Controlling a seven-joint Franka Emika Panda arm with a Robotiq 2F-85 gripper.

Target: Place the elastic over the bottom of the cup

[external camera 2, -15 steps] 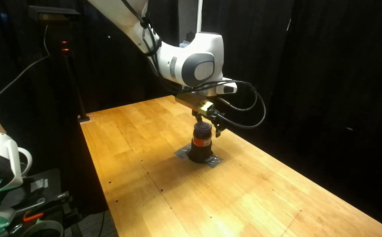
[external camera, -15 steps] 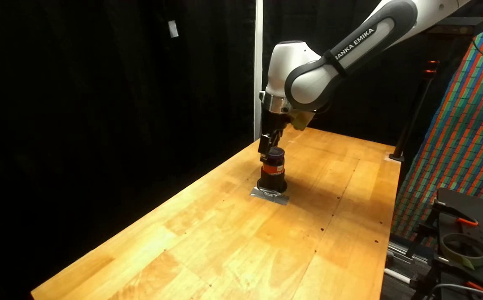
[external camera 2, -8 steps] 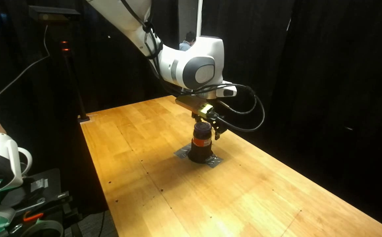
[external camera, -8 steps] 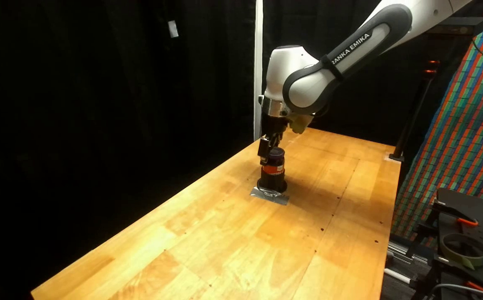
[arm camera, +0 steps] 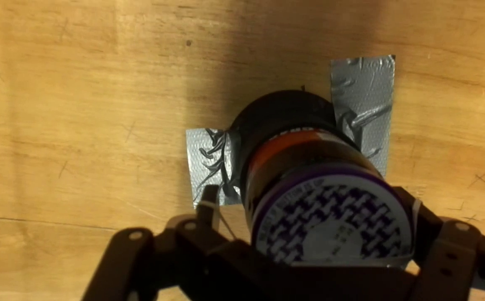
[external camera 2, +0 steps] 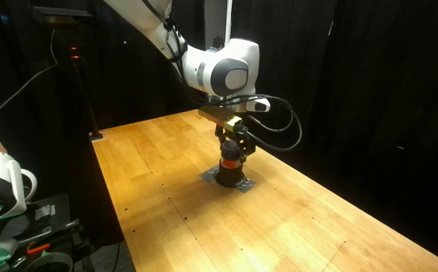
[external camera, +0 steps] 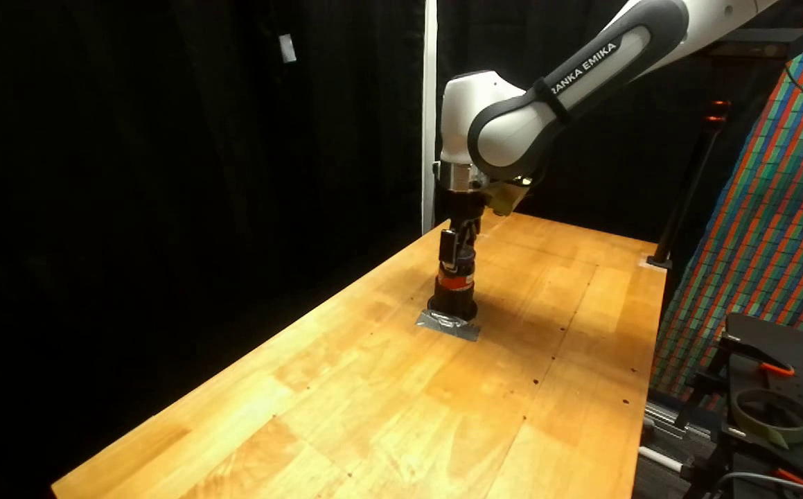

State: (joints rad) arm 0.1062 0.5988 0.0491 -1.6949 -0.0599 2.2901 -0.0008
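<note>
Wrist view: from the left you meet a strip of tape [arm camera: 204, 165], then a fingertip [arm camera: 211, 193] with the pale elastic [arm camera: 207, 204] across it, then the cup [arm camera: 315, 156] in its black base [arm camera: 286, 110], a second strip, and the opposite fingertip. Your claw [arm camera: 313, 198] stands apart, straddling the cup; you cannot tell whether its right-hand tip touches. The elastic also runs by the near rim of the purple-and-white lid [arm camera: 334, 221], though you cannot tell if it rests there.

Only this view gives you the elastic and the lid's pattern. Both exterior views give you height instead: the cup upright, its orange band just above the base, the claw at its upper end.

For room, in an exterior view the bench [external camera: 408, 402] edge by the black curtain [external camera: 186, 173] at left lies nearer the cup than the right-hand edge, where a post [external camera: 685, 187] stands at the far corner. The wood runs on toward the camera. In an exterior view, a cable [external camera 2: 301, 130] loops out to the right of the arm [external camera 2: 200, 68].
</note>
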